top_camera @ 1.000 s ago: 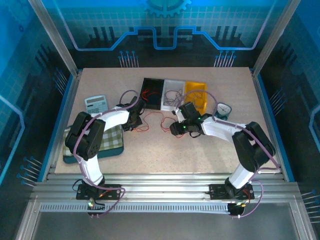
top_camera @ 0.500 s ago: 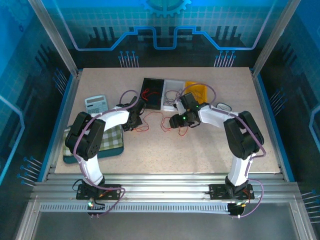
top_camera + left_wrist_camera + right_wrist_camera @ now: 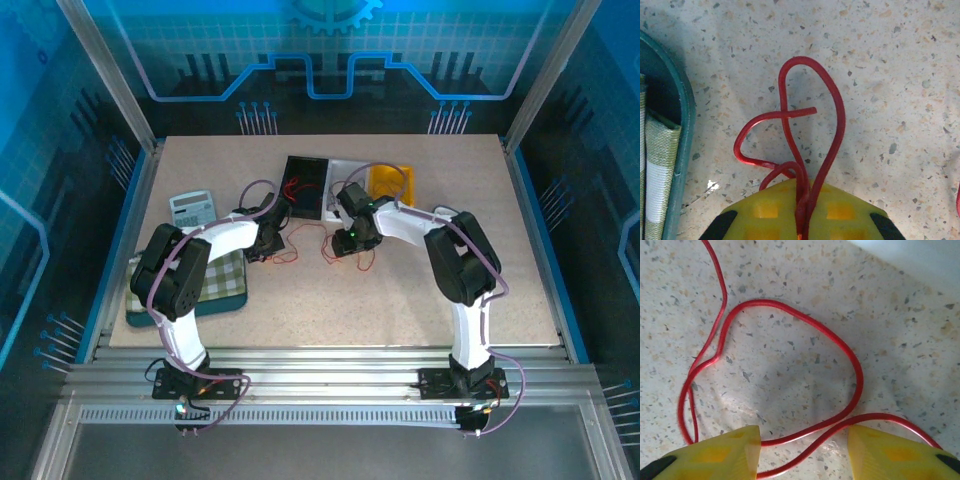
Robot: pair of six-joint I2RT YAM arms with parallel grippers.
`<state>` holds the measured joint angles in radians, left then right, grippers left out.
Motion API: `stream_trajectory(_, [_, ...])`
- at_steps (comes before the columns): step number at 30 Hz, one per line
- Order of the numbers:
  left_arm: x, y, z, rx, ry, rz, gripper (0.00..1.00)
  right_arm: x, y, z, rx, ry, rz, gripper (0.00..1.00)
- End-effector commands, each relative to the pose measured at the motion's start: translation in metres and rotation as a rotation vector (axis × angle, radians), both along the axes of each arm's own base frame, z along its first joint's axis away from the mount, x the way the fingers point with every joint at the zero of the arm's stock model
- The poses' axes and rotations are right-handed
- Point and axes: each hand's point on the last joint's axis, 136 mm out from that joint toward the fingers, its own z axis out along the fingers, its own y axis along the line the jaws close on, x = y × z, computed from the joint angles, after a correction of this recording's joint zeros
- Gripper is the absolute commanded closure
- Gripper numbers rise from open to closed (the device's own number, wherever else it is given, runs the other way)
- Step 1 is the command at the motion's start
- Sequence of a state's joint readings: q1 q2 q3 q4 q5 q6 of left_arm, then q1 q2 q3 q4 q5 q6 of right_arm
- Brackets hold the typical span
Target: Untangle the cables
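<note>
**Red wire pinched on the left, right tool spread over a loose loop**

I've got the cables (image 3: 325, 248) lying on the speckled tabletop (image 3: 400, 300) just in front of the row of trays, thin red squiggles strung between my two tools. From overhead I can't tell whether the strands cross or merely run side by side.

On the left wrist camera, a red loop (image 3: 836, 117) fans out flat on the stone-look surface. One curl arches tall, a shorter end crosses it sideways, and the legs all run back into the left tool (image 3: 802, 202). Its yellow fingers (image 3: 840, 210) are pressed together on that loop, so the wire is clamped. From above, the left tool (image 3: 270, 240) sits low beside the red tangle.

On the right wrist camera, a red strand (image 3: 856, 371) sweeps round in a wide curve and passes through the gap of the right tool (image 3: 805, 450). Both yellow fingers (image 3: 715, 455) stand well apart, spread wide, with the wire lying loose on the tabletop between them. The overhead shot puts the right tool (image 3: 343, 243) at the other end of the tangle, close to the tray fronts.

Moving outward, there is a black tray (image 3: 305, 158), a white tray (image 3: 340, 165) and a yellow tray (image 3: 400, 168) side by side behind the wires. A calculator (image 3: 192, 208) is off to the left. A checked cloth (image 3: 222, 272) lies in a teal tray (image 3: 190, 312) under the left arm, and that teal rim edges my left wrist view too.
</note>
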<state>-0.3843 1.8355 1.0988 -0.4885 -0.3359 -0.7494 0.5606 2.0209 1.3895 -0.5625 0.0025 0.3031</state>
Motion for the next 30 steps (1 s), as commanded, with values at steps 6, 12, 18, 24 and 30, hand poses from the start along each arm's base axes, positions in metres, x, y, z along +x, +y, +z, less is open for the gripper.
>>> stream_trajectory(6, [-0.005,-0.003,-0.004,0.020,0.020,-0.033,1.00,-0.010,-0.012,-0.020,-0.097,0.063,-0.007,0.75])
stream_trajectory(12, [-0.005,-0.004,-0.004,0.021,0.020,-0.033,1.00,-0.004,-0.021,-0.013,-0.029,0.033,-0.062,1.00])
stream_trajectory(18, [-0.005,-0.005,-0.005,0.013,0.024,-0.035,1.00,0.009,-0.025,0.033,0.170,-0.125,-0.137,1.00])
stream_trajectory(24, [-0.004,-0.007,-0.007,0.008,0.027,-0.036,1.00,0.014,-0.016,0.085,0.276,-0.253,-0.113,1.00])
stream_trajectory(30, [-0.005,-0.004,-0.007,0.017,0.027,-0.027,1.00,0.036,0.018,0.134,0.401,-0.326,-0.033,1.00])
